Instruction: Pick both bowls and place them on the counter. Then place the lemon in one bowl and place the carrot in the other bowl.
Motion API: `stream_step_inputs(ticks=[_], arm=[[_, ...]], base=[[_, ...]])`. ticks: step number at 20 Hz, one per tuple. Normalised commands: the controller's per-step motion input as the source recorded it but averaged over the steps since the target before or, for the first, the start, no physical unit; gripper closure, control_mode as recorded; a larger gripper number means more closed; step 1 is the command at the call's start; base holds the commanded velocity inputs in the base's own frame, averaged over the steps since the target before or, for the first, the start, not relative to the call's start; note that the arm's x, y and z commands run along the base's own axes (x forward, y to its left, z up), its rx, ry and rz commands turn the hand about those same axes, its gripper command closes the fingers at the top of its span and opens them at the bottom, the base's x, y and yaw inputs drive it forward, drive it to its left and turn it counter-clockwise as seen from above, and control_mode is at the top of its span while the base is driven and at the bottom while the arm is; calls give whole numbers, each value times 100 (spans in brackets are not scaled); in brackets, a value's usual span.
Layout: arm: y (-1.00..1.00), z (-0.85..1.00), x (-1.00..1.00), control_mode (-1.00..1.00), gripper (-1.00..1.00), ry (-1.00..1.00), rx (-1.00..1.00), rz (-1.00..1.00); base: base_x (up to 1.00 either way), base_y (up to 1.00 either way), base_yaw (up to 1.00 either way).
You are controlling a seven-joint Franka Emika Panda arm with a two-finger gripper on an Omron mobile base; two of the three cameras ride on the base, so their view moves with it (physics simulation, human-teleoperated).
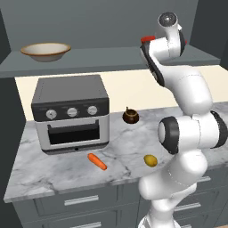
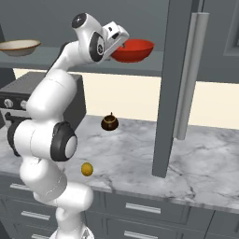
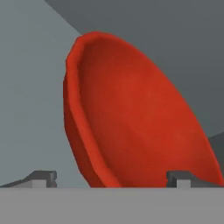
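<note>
Our fingers [image 3: 111, 178] stand apart astride the red bowl's [image 3: 131, 118] rim on the shelf [image 2: 144, 65]; the cream bowl [image 1: 45, 51] sits there too. Carrot [image 1: 97, 161] and lemon [image 1: 151, 160] lie on the desk [image 1: 58, 169].

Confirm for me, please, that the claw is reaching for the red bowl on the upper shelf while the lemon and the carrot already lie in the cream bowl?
Not quite: the lemon and carrot lie on the marble counter, as the left base view shows. The cream bowl sits on the upper shelf. The claw is indeed at the red bowl there.
</note>
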Motion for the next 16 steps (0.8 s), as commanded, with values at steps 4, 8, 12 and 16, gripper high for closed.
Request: stream_step_inputs(ticks=[4,8,12,16], arm=[[-3,-12,16,-100,-100,3,0,4],[-1,-20,7,-100,100,2,0,2],[0,-9,-25,-100,100,-3,0,0],[20,1,-80,-100,100,-20,-5,2]], base=[[0,0,0],[0,0,0],[0,0,0],[0,0,0]])
